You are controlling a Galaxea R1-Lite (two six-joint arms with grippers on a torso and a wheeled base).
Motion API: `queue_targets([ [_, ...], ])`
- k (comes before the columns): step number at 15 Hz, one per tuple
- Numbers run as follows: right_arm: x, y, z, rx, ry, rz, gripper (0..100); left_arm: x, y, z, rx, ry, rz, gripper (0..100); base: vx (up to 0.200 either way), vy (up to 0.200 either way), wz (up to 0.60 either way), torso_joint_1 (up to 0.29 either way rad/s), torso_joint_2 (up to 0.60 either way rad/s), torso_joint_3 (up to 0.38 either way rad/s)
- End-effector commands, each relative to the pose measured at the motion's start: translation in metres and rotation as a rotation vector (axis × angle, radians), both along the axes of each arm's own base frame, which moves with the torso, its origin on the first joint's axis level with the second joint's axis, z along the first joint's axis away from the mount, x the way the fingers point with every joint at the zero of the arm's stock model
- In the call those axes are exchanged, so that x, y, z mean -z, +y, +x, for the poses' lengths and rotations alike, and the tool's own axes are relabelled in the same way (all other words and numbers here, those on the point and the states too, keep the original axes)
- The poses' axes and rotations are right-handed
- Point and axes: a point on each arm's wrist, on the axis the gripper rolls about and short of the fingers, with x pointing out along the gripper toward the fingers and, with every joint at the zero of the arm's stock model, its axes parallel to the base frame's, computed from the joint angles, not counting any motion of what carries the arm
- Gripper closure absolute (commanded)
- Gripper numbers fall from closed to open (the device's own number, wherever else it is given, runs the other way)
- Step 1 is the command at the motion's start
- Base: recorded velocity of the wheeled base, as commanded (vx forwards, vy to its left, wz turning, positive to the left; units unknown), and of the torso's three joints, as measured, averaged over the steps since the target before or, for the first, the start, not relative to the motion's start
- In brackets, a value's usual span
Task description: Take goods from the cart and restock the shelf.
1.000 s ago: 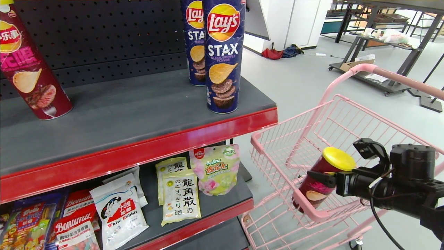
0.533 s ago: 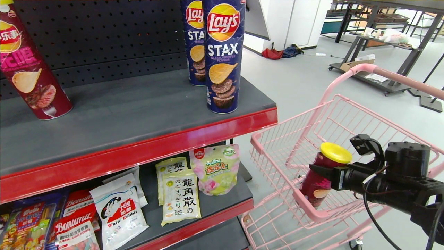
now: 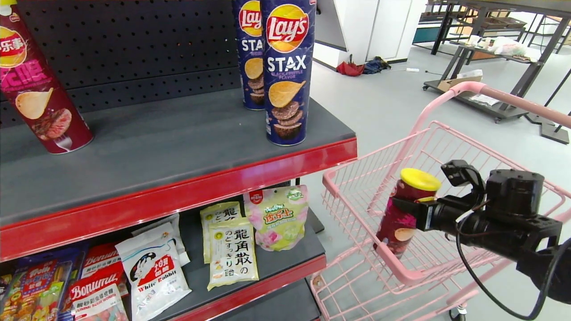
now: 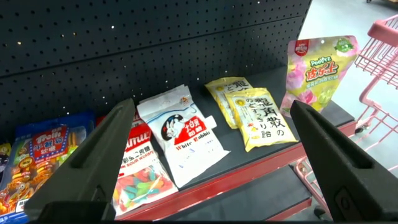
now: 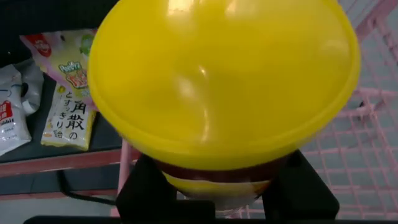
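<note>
My right gripper (image 3: 412, 206) is shut on a dark red chip can (image 3: 399, 218) with a yellow lid (image 3: 420, 179), held leaning with its lower end still inside the pink cart's (image 3: 392, 267) basket. The lid (image 5: 224, 78) sits close before the right wrist camera, with the black fingers (image 5: 146, 190) on either side of the can below it. The upper grey shelf (image 3: 169, 147) holds a red chip can (image 3: 38, 93) at the left and two blue cans (image 3: 285, 71) at the right. My left gripper (image 4: 211, 155) is open, facing the lower shelf's snack bags (image 4: 180, 140).
The lower shelf (image 3: 267, 263) carries several snack bags, among them a white bag (image 3: 154, 272), yellow bags (image 3: 232, 252) and a green-pink pouch (image 3: 279, 218). A red lip (image 3: 178, 196) edges the upper shelf. Bare grey shelf lies between the red can and the blue cans. Metal racks (image 3: 490, 53) stand far behind the cart.
My right gripper has lifted the red can up and toward the shelf, and the can has straightened somewhat but still leans. The shelf goods have not moved.
</note>
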Motion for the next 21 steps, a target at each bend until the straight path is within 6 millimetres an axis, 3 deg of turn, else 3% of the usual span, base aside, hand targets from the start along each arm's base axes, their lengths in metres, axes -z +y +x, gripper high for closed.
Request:
queue_targets([
  [1,-0.046,0.002,0.003,-0.016,-0.154,-0.037,100,0.0,0.0,0.0,-0.001,0.0,0.001,0,0.0,0.0,0.0,0.0,0.0,0.0],
  [5,-0.133,-0.005,-0.028,0.009,-0.259,-0.085,100,0.0,0.0,0.0,-0.001,0.0,0.001,0,0.0,0.0,0.0,0.0,0.0,0.0],
  [7,-0.167,-0.011,-0.064,0.056,-0.284,-0.096,100,0.0,0.0,0.0,-0.001,0.0,0.001,0,0.0,0.0,0.0,0.0,0.0,0.0],
  [8,-0.174,-0.016,-0.084,0.112,-0.293,-0.107,100,0.0,0.0,0.0,-0.001,0.0,0.001,0,0.0,0.0,0.0,0.0,0.0,0.0],
  [9,-0.175,-0.022,-0.107,0.218,-0.281,-0.15,100,0.0,0.0,0.0,0.001,0.0,0.001,0,0.0,0.0,0.0,0.0,0.0,0.0],
  [10,-0.173,-0.024,-0.119,0.245,-0.265,-0.167,100,0.0,0.0,0.0,0.001,0.0,0.001,0,0.0,0.0,0.0,0.0,0.0,0.0],
  [11,-0.17,-0.028,-0.144,0.234,-0.262,-0.161,100,0.0,0.0,0.0,0.001,0.0,0.001,0,0.0,0.0,0.0,0.0,0.0,0.0],
  [12,-0.16,-0.037,-0.178,0.253,-0.222,-0.172,100,0.0,0.0,0.0,0.001,0.0,0.001,0,0.0,0.0,0.0,0.0,0.0,0.0],
  [14,-0.145,-0.044,-0.218,0.286,-0.171,-0.191,100,0.0,0.0,0.0,0.001,0.0,0.002,0,0.0,0.0,0.0,0.0,0.0,0.0],
  [16,-0.141,-0.047,-0.234,0.3,-0.168,-0.188,100,0.0,0.0,0.0,0.001,0.0,0.002,0,0.0,0.0,0.0,0.0,0.0,0.0],
  [21,-0.127,-0.048,-0.245,0.34,-0.167,-0.202,100,0.0,0.0,0.0,0.001,0.0,0.001,0,0.0,0.0,0.0,0.0,0.0,0.0],
])
